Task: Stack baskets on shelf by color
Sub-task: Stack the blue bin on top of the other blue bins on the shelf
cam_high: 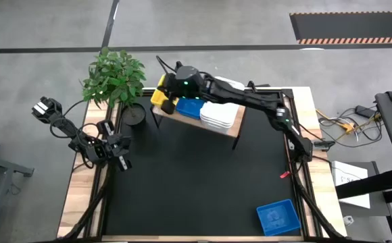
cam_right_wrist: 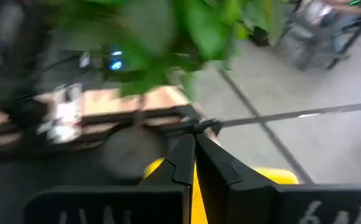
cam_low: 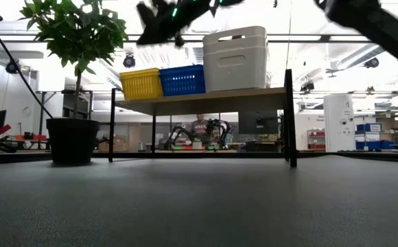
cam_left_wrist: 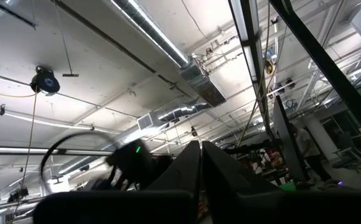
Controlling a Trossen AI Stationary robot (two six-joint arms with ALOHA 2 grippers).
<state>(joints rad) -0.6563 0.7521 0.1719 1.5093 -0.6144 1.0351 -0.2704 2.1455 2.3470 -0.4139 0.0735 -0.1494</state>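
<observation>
Spanning most of the high view, the black-topped table point(cam_high: 196, 182) with its wooden rim has a wide bare run of dark surface from the middle down to the near edge.

Shelf point(cam_high: 231, 130): light wood board on thin dark legs, set near the table's far edge, long axis running slightly askew to that edge, its right end sitting a bit nearer. In the low view the space under the board is open between the legs.

Potted plant point(cam_high: 115, 77): stands at the far left corner, just beside the shelf's left end, leaves overhanging the rim.

Baskets on the shelf, left to right: yellow stack point(cam_low: 141, 84), blue basket point(cam_low: 182, 79), white stack point(cam_low: 235, 58), the white one tallest. They sit side by side, touching or nearly so, filling the board's length.

Lone blue basket point(cam_high: 278, 217): lies flat on the table near the right front corner, well apart from the shelf, slightly rotated against the table edge.

Right gripper point(cam_high: 170, 104): arm reaches across from the right rim, wrist above the yellow stack at the shelf's left end. Fingers pressed together, nothing between them; yellow plastic shows just under them in the right wrist view.

Left gripper point(cam_high: 123, 164): parked by the left rim, tilted up toward the ceiling, fingers closed and empty.
</observation>
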